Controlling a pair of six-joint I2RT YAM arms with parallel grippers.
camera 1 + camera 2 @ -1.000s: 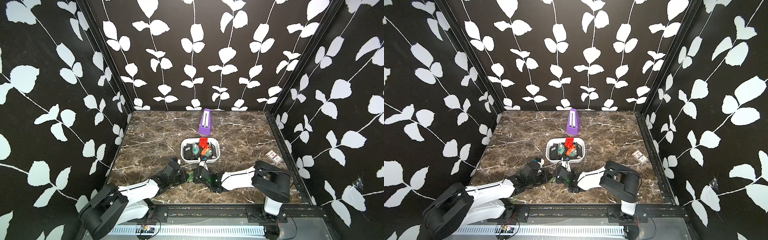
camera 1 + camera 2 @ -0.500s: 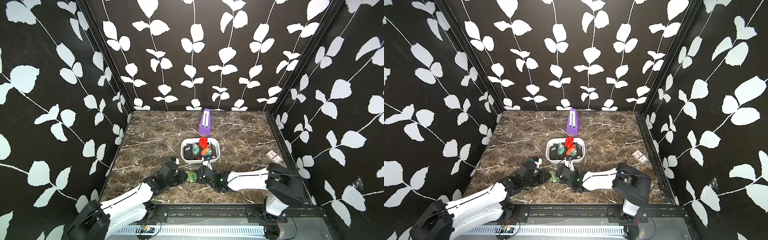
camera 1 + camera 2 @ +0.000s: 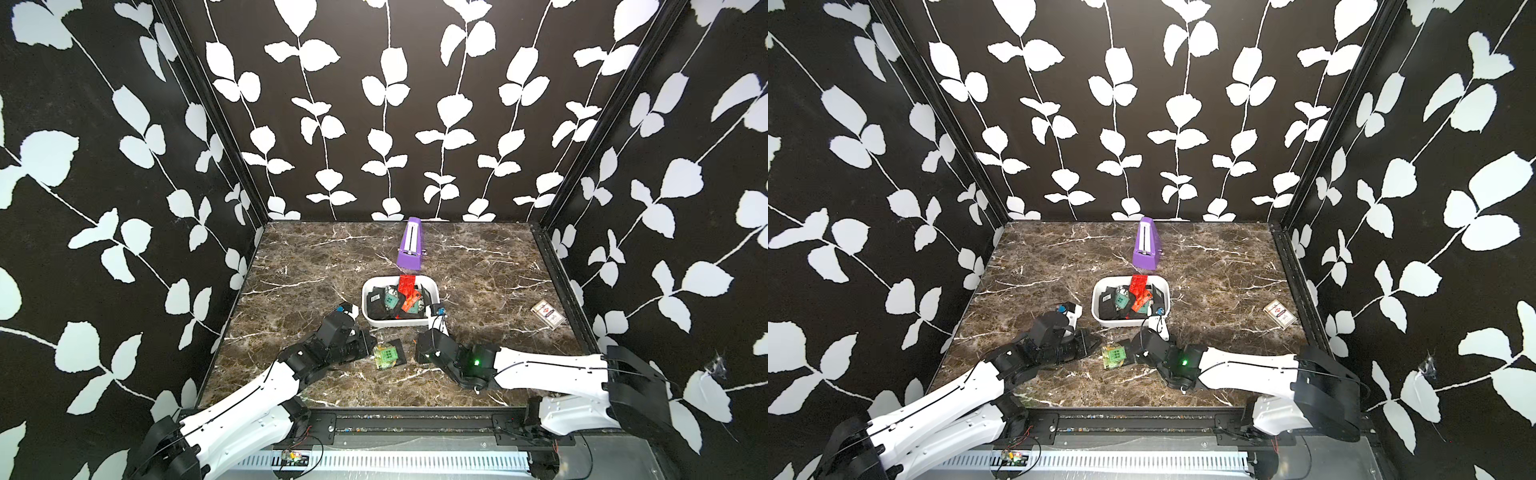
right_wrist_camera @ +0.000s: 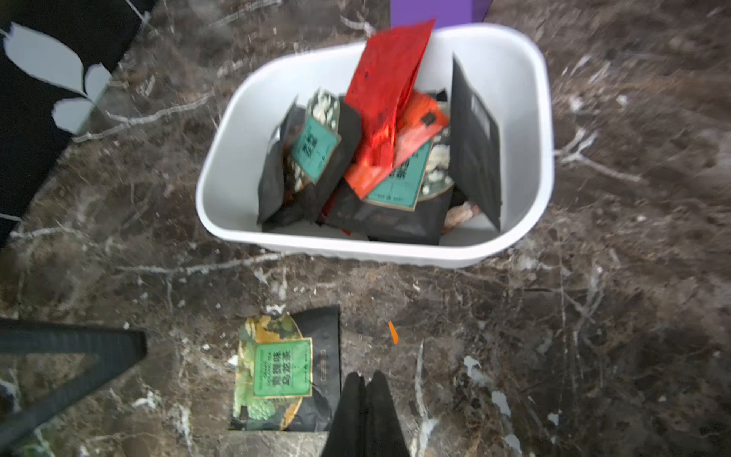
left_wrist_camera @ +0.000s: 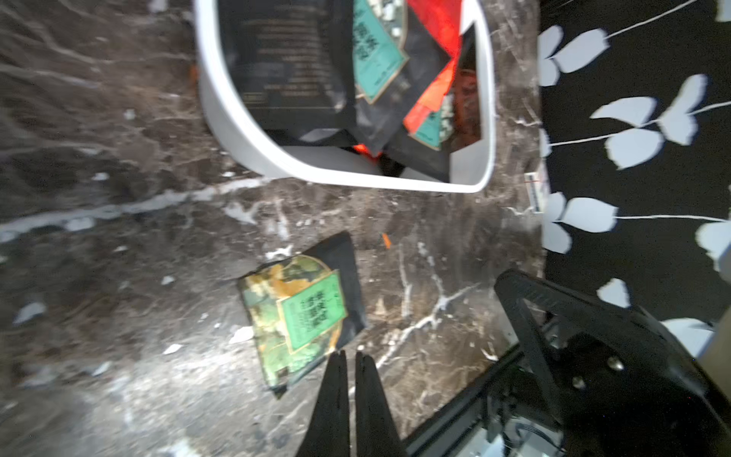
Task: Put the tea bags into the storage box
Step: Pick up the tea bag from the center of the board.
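**Desk:** Where's the tea bag you're after?

**Me:** I see a black foil sachet with a green label (image 4: 285, 376) lying flat on the brown marble tabletop (image 4: 593, 336). It's outside the white plastic storage box (image 4: 221, 170), between my two arms. The other sachets (image 4: 379, 118) are heaped in the box.

**Desk:** Grippers?

**Me:** My left gripper (image 5: 350, 355) has its fingers all but together, on nothing. My right gripper (image 4: 366, 380) is pressed together and empty, just beside the sachet's edge.

**Desk:** How will it handle?

**Me:** Light, thin and slick, I'd judge, with no lip to catch while it lies flat. I'd open up and pinch a sealed edge or corner, bracing it with the other arm so it doesn't skate.
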